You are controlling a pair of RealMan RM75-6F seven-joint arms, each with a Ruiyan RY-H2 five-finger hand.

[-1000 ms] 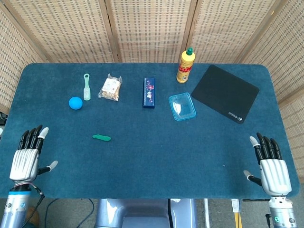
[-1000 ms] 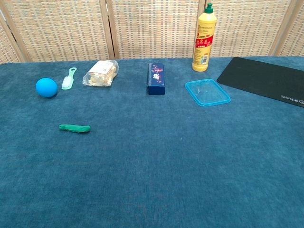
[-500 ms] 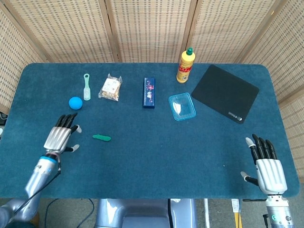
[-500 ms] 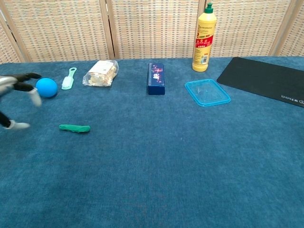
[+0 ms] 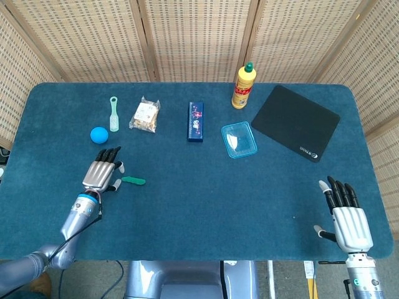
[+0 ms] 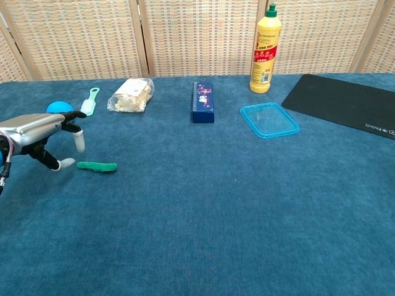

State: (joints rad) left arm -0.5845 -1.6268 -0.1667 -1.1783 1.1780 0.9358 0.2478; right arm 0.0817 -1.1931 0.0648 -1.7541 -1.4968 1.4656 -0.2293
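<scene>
My left hand point(image 5: 103, 170) point(image 6: 43, 137) hovers open over the blue table, fingers spread, just left of a small green stick-like piece point(image 5: 133, 180) point(image 6: 97, 166). Its thumb tip is close to the piece's left end without touching it. A blue ball point(image 5: 98, 134) point(image 6: 57, 106) lies just beyond the hand, partly hidden by it in the chest view. My right hand point(image 5: 346, 215) is open at the table's near right corner, holding nothing, and shows only in the head view.
Along the far half lie a pale green brush point(image 5: 114, 113), a bag of snacks point(image 5: 145, 115), a dark blue box point(image 5: 196, 121), a clear blue tray point(image 5: 239, 139), a yellow bottle point(image 5: 244, 86) and a black mat point(image 5: 295, 122).
My left hand has swept from the near left corner forward and rightward, ending beside the green piece. The right hand has drifted slightly left and lower.
</scene>
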